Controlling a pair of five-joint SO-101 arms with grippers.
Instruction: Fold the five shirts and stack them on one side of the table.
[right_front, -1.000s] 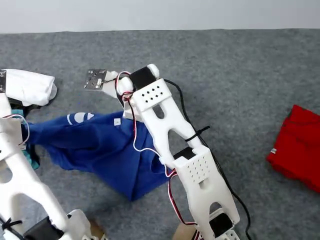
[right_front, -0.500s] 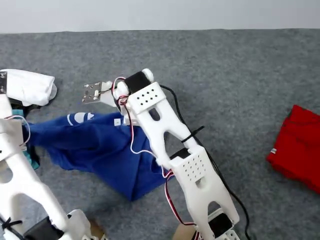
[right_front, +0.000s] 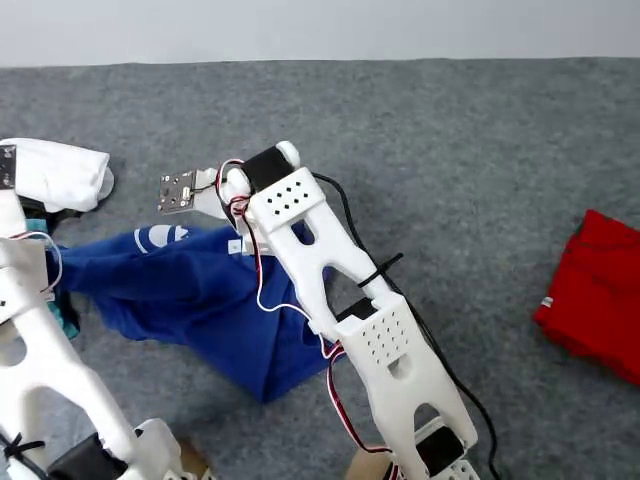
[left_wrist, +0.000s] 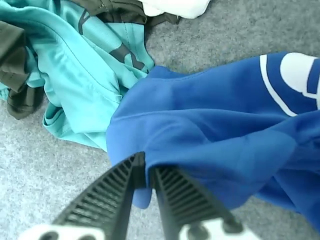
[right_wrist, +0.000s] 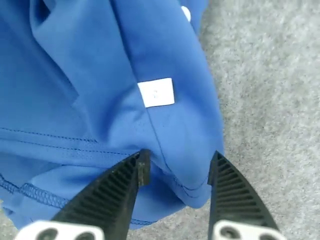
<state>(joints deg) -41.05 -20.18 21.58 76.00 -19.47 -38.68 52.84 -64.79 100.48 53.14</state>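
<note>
While the left gripper (left_wrist: 146, 167) pinches a fold of the blue shirt (right_front: 190, 290), the right gripper (right_wrist: 180, 159) stands open, its jaws straddling the shirt's hem near a white label (right_wrist: 156, 92). The blue shirt lies crumpled on the grey table (right_front: 480, 150), touching a teal shirt (left_wrist: 75, 65).

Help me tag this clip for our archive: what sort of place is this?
Probably a robotics test bench, not a home: white robot arms at a grey felt-like table, a blue shirt between them, a plain pale wall behind.
</note>
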